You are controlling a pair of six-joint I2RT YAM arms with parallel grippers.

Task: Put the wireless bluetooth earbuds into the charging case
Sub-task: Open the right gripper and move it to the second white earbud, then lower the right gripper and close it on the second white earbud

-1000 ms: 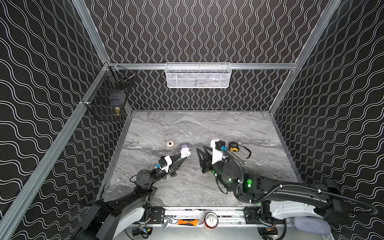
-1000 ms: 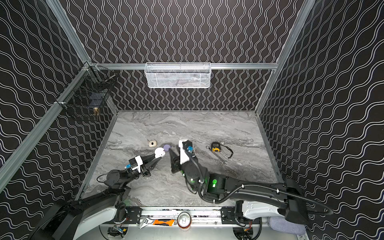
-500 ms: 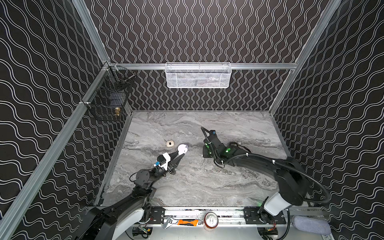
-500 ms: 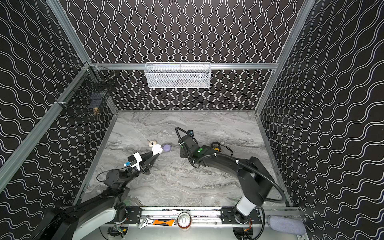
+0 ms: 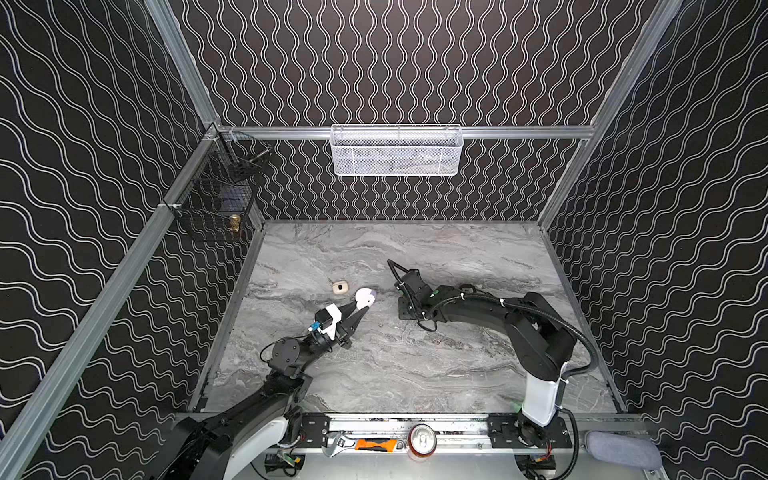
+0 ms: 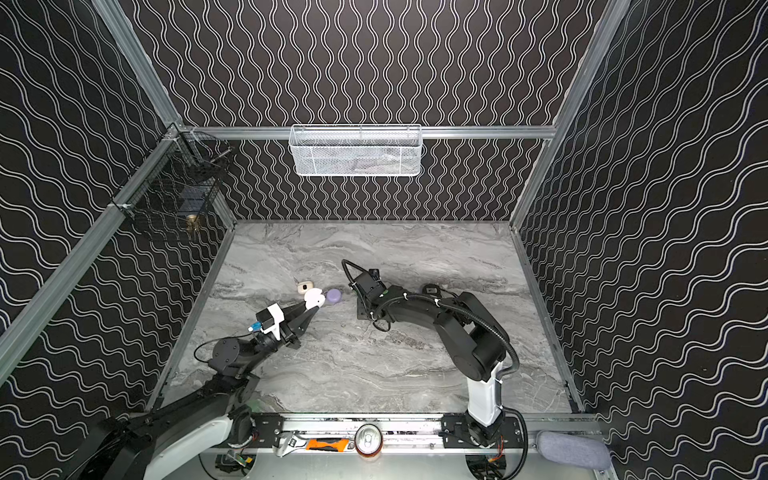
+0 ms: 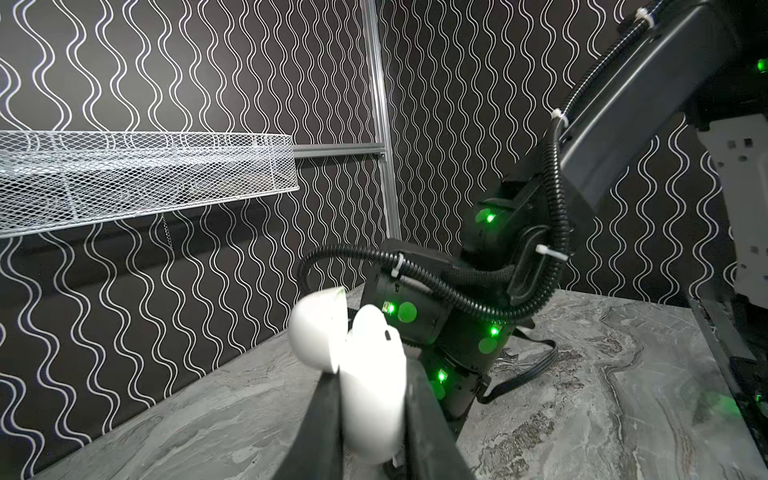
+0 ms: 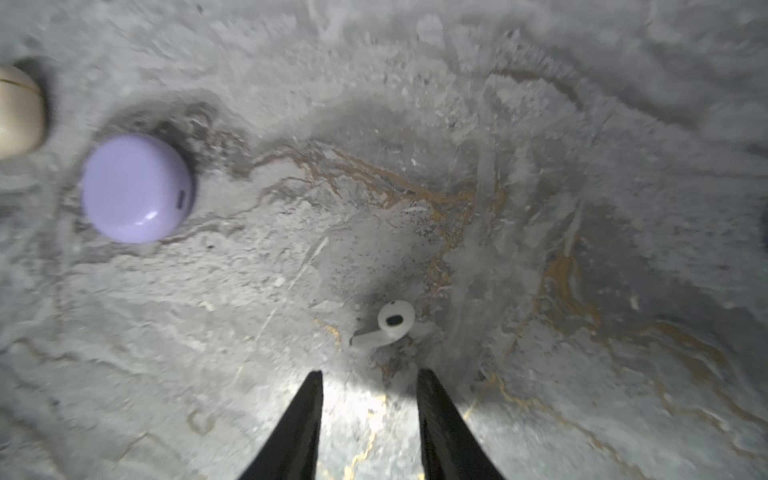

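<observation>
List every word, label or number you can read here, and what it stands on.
None can be read.
On the can: only a plain top shows.
On the orange tool handle: too small to tell.
On the white charging case: overexposed, no print seen.
On the lilac case: a dark mark, not lettering.

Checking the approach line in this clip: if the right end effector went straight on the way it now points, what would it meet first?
Most likely the white earbud lying on the marble table, just beyond the open right end effector. The depth between them is unclear.
</observation>
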